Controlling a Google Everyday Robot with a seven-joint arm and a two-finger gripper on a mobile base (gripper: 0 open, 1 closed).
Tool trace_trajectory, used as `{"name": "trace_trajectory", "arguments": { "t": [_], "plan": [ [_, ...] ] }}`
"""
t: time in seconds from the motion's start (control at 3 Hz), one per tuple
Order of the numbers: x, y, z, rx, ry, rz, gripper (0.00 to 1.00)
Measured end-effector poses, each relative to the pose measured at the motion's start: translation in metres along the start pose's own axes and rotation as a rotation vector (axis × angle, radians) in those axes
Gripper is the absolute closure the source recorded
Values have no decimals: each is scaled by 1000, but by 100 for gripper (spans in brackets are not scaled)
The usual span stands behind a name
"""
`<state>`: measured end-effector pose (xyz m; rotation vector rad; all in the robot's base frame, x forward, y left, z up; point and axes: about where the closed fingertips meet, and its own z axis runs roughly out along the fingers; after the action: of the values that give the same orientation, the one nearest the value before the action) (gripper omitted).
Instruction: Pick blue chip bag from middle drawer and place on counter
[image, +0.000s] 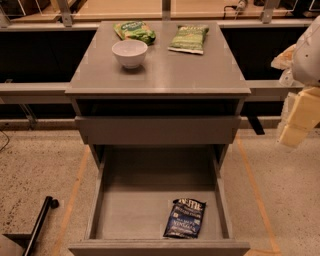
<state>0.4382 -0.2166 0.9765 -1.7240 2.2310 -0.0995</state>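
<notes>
Hand (298, 117) hanging right of the cabinet, nothing in it; blue chip bag (185, 218) lying in the open middle drawer (135, 210).

Bag is lying flat at the drawer's front-right, near the right wall and front panel, so I'm expecting a top-down reach with tight margins on those two edges and more room coming from the left. The closed upper drawer front (157, 130) is sitting well back of it. Hand is well apart from the bag; can't tell if it's spread or pressed together. White bowl (129, 52) and two green chip bags (135, 31) (189, 38) are occupying the worktop (165, 75) rear, so the front strip is looking like the landing spot.
</notes>
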Motion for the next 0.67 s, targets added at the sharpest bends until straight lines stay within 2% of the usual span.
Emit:
{"name": "trace_trajectory", "arguments": {
  "t": [0.33, 0.67],
  "plan": [
    [0, 0, 0, 0, 0, 0, 0],
    [7, 3, 15, -14, -44, 20, 0]
  ]
}}
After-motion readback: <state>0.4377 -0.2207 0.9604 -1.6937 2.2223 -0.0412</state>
